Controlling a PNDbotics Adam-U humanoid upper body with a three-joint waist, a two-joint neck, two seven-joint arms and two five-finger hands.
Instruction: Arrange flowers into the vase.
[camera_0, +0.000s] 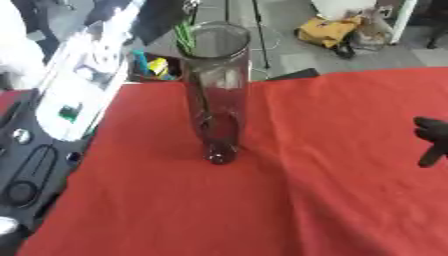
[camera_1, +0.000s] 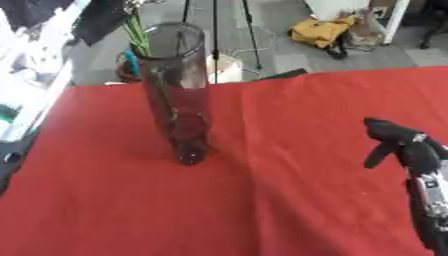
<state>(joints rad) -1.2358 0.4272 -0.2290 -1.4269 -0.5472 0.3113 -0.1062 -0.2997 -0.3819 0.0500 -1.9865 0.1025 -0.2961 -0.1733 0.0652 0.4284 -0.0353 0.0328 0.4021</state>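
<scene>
A tall clear glass vase (camera_0: 217, 90) stands upright on the red tablecloth (camera_0: 306, 200), left of the middle. Green flower stems (camera_1: 136, 32) lean into its mouth from the upper left, and a thin dark stem runs down inside the glass to the base. A black shape that looks like my left hand (camera_0: 162, 17) is at the top edge, just left of the stems; how it holds them is hidden. At the right edge my right hand (camera_1: 411, 145) hovers over the cloth, open, fingers drooping, holding nothing, well apart from the vase.
A long white blurred part (camera_0: 83, 85) slants down the left side. A black part of my left arm, with loops (camera_0: 26, 175) on it, is beside the cloth's left edge. Beyond the table's far edge are a yellow bag (camera_0: 328, 30), tripod legs (camera_1: 249, 35) and a box of small items (camera_0: 153, 67).
</scene>
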